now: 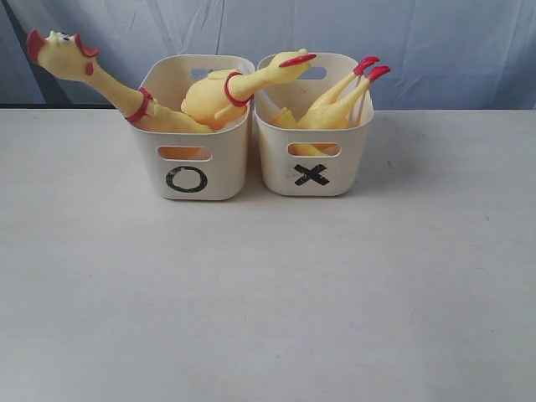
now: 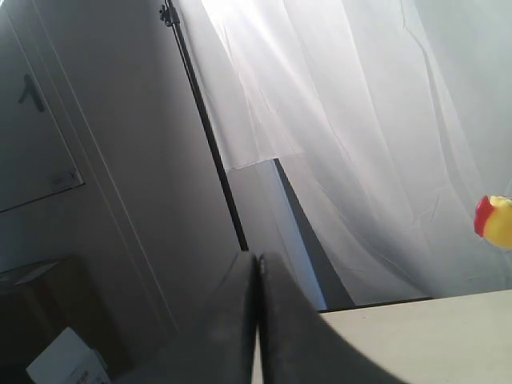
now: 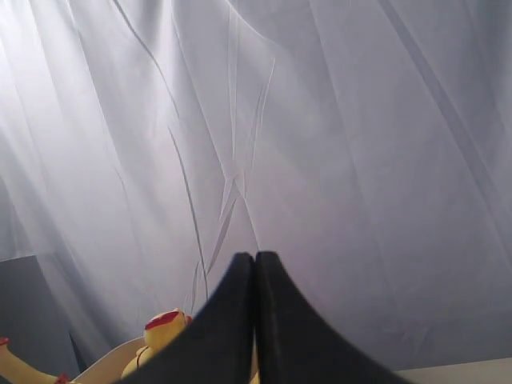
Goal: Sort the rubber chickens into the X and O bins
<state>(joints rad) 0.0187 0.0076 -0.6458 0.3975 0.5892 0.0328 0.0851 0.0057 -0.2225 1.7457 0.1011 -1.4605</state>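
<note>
Two cream bins stand side by side at the back of the table. The O bin (image 1: 194,172) holds two rubber chickens: one (image 1: 100,79) leans out to the left with its head high, the other (image 1: 243,88) lies across the rim toward the X bin. The X bin (image 1: 314,172) holds a chicken (image 1: 339,102) head down, red feet sticking up. Neither arm shows in the exterior view. My left gripper (image 2: 258,258) is shut and empty, with a chicken's head (image 2: 496,221) at the frame's edge. My right gripper (image 3: 254,256) is shut and empty, a chicken head (image 3: 164,328) beyond it.
A pale curtain (image 1: 419,42) hangs behind the table. The white tabletop (image 1: 268,301) stretches in front of the bins. In the left wrist view a black stand pole (image 2: 204,120) and a cardboard box (image 2: 68,364) stand off the table.
</note>
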